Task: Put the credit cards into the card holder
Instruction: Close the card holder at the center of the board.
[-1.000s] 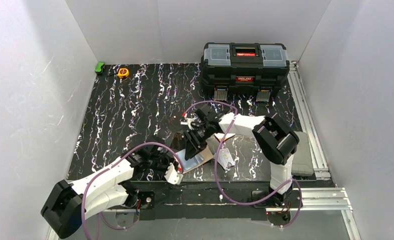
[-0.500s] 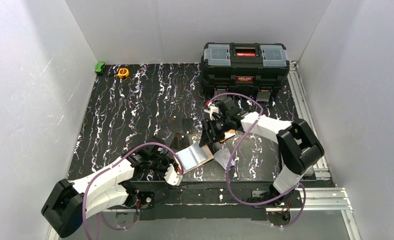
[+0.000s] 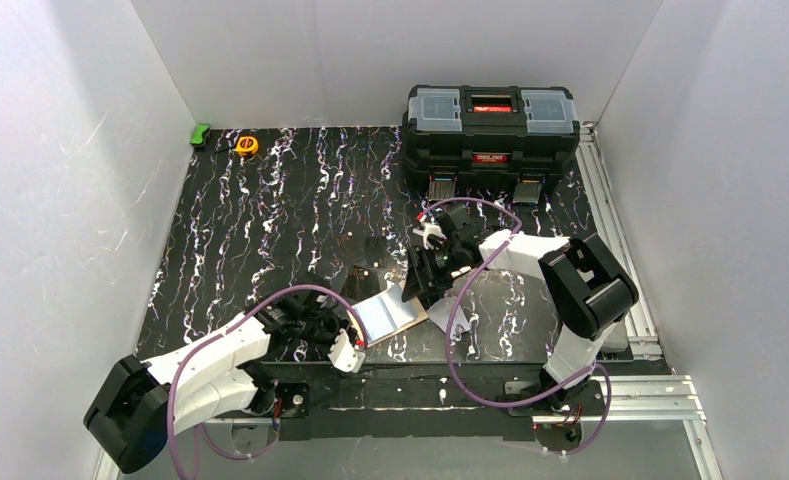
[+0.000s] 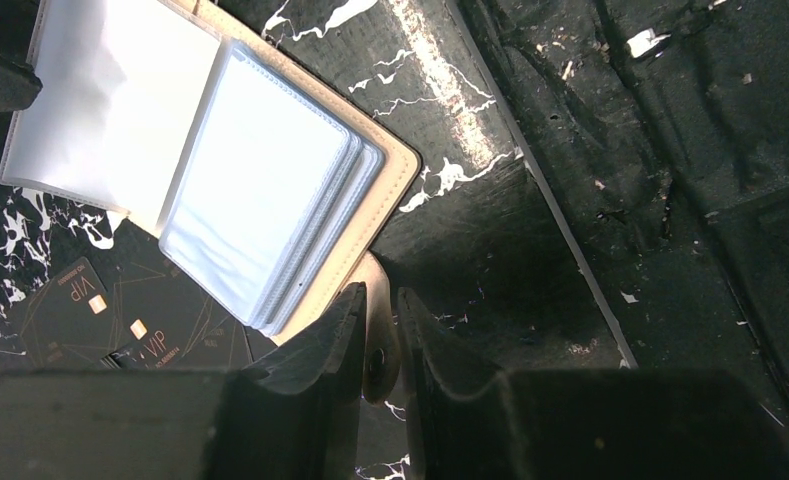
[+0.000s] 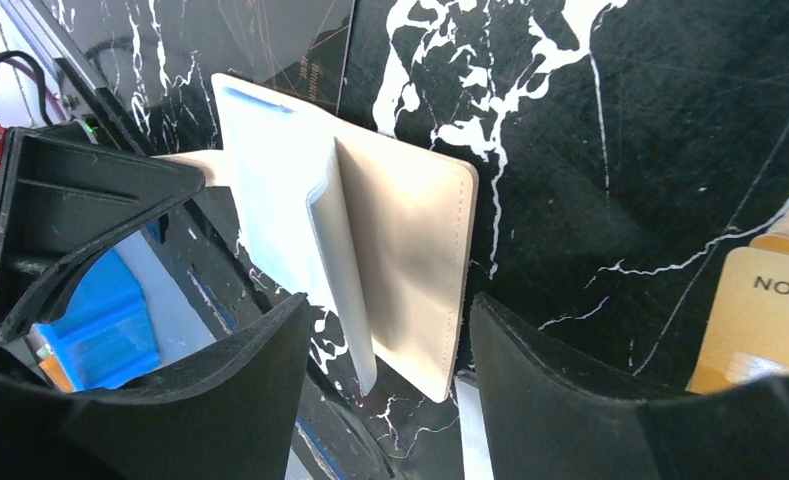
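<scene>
Left gripper sits at the near edge of the tabletop, its jaws nearly closed and pinching the beige snap tab of the card holder. The cream holder lies open and flat near the middle of the near edge, its clear sleeves fanned upward. Right gripper hangs just over the holder's far right side with jaws spread wide and a raised sleeve of the holder between them.

An orange-yellow card lies on the tabletop to the right of the holder. A silver-white card rests just off the holder's right corner, partly under a purple cable. A black VIP card lies beside the holder's far side.

The tabletop is black with white marbled streaks, boxed in by plain white walls. A black toolbox stands at the far right corner. A yellow tape measure and a small green object sit at the far left corner.
</scene>
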`<state>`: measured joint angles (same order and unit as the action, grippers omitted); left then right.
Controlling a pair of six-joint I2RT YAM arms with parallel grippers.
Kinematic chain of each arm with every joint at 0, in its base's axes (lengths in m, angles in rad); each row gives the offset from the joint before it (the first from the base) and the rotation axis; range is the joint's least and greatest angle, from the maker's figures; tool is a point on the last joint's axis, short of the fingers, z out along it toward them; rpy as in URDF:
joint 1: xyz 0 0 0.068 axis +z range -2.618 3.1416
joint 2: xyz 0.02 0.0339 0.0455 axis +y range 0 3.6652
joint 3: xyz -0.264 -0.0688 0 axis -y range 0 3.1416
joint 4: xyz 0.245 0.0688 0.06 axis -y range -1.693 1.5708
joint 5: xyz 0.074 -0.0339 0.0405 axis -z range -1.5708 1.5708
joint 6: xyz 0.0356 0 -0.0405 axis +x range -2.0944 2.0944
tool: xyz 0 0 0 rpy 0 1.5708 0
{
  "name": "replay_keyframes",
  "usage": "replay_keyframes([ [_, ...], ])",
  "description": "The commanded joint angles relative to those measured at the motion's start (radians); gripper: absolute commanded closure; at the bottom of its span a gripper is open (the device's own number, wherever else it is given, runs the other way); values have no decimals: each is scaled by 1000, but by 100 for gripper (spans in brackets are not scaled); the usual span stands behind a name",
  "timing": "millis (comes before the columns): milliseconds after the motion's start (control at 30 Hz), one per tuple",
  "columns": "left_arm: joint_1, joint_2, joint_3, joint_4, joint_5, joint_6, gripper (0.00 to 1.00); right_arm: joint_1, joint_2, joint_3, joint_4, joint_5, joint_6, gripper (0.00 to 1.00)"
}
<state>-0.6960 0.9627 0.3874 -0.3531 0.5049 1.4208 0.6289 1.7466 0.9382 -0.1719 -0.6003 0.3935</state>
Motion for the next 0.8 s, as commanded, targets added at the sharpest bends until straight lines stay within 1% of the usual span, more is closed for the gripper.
replay_keyframes([
  [0, -4, -3, 1, -32, 43, 12, 83, -15, -36, 4, 3, 35, -20, 33],
  [100, -5, -2, -3, -32, 44, 16, 84, -20, -42, 10, -17, 63, -38, 33],
  [167, -5, -3, -2, -32, 47, 14, 84, -19, -38, 5, -10, 55, -33, 33],
  [333, -5, -3, -2, -32, 49, 14, 86, -14, -7, -15, 53, -5, 4, 33],
  [533, -5, 7, 1, -28, 58, 16, 87, 38, 34, -1, 91, -75, 37, 34],
  [767, -5, 17, -1, -17, 64, 14, 88, 43, -18, -12, 157, -166, 75, 37],
])
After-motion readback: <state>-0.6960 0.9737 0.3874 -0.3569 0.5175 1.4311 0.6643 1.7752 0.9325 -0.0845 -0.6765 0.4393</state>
